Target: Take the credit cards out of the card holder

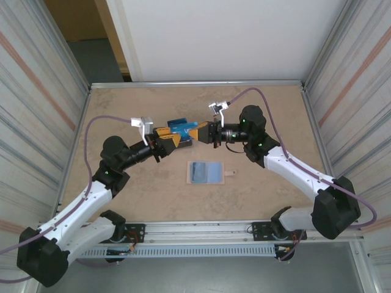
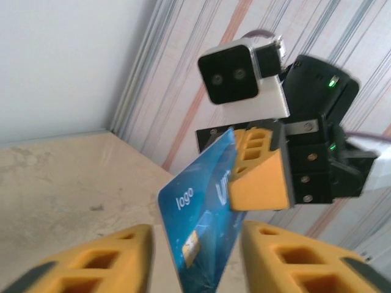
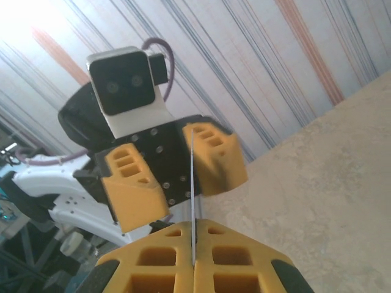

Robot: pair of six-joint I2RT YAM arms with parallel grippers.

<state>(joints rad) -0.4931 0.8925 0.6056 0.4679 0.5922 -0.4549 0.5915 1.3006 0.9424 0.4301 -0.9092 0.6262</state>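
Note:
A blue credit card point(image 2: 201, 226) with a gold chip hangs in the air between both grippers. My right gripper point(image 3: 194, 235) is shut on one end of it; the card shows edge-on point(image 3: 193, 177) between the closed pads. My left gripper point(image 2: 198, 247) stands open around the card's other end, its fingers point(image 3: 131, 189) apart on either side without pinching. From above, the two grippers point(image 1: 168, 138) point(image 1: 204, 132) meet nose to nose over the table's middle. The beige card holder point(image 1: 204, 172) lies flat in front of them, pale blue inside up, snap tab to the right.
More blue cards point(image 1: 178, 123) show just behind the grippers, partly hidden by them. Flat striped walls point(image 1: 43, 91) close both sides of the tan table point(image 1: 275, 110). A rail point(image 1: 201, 231) with the arm bases runs along the near edge.

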